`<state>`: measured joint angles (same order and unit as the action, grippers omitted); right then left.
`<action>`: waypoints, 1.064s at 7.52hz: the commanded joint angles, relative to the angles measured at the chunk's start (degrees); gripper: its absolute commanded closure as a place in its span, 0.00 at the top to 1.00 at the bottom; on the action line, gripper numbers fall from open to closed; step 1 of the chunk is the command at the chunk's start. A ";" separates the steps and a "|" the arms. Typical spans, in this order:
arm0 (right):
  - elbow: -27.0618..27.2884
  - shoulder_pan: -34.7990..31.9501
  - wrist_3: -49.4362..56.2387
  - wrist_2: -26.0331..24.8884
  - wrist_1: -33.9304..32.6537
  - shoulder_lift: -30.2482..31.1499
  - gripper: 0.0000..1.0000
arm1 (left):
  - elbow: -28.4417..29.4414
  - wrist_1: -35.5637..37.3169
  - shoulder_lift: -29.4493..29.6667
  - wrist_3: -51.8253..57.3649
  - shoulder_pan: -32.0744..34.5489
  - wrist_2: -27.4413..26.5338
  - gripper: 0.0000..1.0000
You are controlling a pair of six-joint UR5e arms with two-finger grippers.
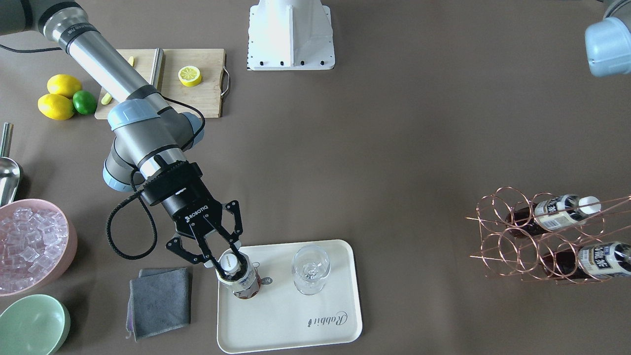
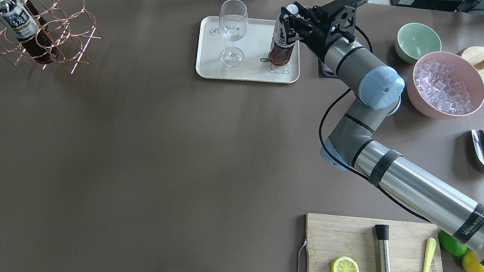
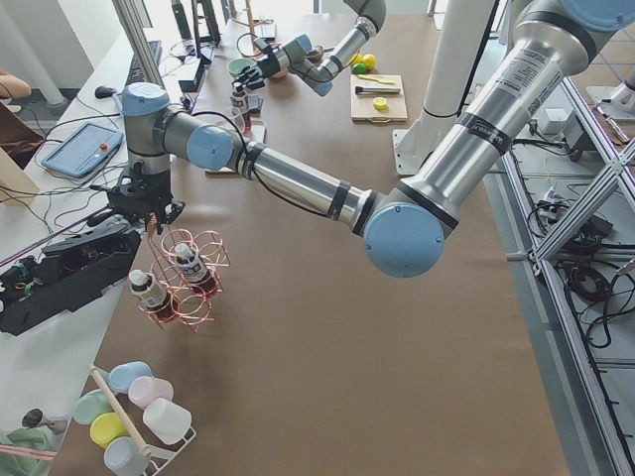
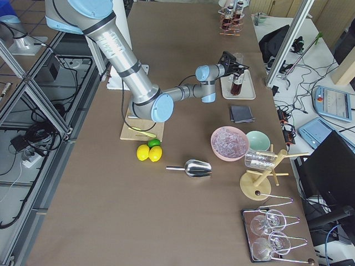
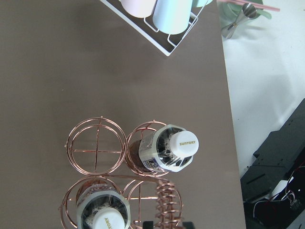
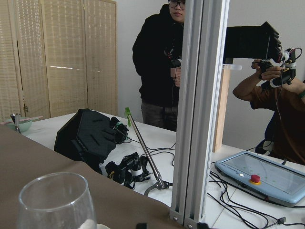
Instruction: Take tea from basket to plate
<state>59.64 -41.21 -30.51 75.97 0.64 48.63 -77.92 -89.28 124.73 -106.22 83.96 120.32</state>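
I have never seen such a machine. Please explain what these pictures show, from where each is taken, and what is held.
Two robot arms work at a brown table, each ending in a two-finger gripper. Four fixed cameras look from the front, from above and from both table ends; two more sit on the wrists. The right gripper is opening around the neck of a tea bottle standing on the cream tray, beside a wine glass. The left gripper hangs over the copper wire basket, which holds two more bottles; open or shut, I cannot tell. Nearby stand a pink bowl of ice and a cutting board.
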 commanded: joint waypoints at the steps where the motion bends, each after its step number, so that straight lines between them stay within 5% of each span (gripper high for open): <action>1: 0.30 0.26 2.30 -0.03 0.33 -0.03 0.72 | 7.69 -6.26 0.52 2.76 2.52 0.00 0.00; 2: 0.39 0.26 2.30 -0.03 0.33 -0.03 0.75 | 9.70 -8.87 0.52 2.68 2.44 -0.18 0.00; 3: 0.91 0.26 2.04 0.05 0.24 -0.03 1.00 | 9.98 -9.33 0.52 2.51 2.35 -0.18 0.00; 4: 1.18 0.26 2.04 0.40 0.24 -0.03 1.00 | 10.07 -9.86 0.52 2.33 2.09 -0.27 0.00; 5: 1.96 -0.35 2.04 1.45 -0.11 -0.03 1.00 | 10.07 -9.95 0.43 2.16 2.08 -0.35 0.21; 6: 2.14 -1.75 2.12 5.03 -0.28 -0.03 1.00 | 10.07 -10.73 0.17 2.76 1.91 -0.62 0.99; 8: 4.06 -7.01 2.04 17.04 -2.99 -0.12 1.00 | 9.81 -11.09 0.08 2.77 1.91 -0.62 0.98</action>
<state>61.91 -43.78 -28.41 82.87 0.19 48.60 -67.92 -99.95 124.92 -103.56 85.92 119.77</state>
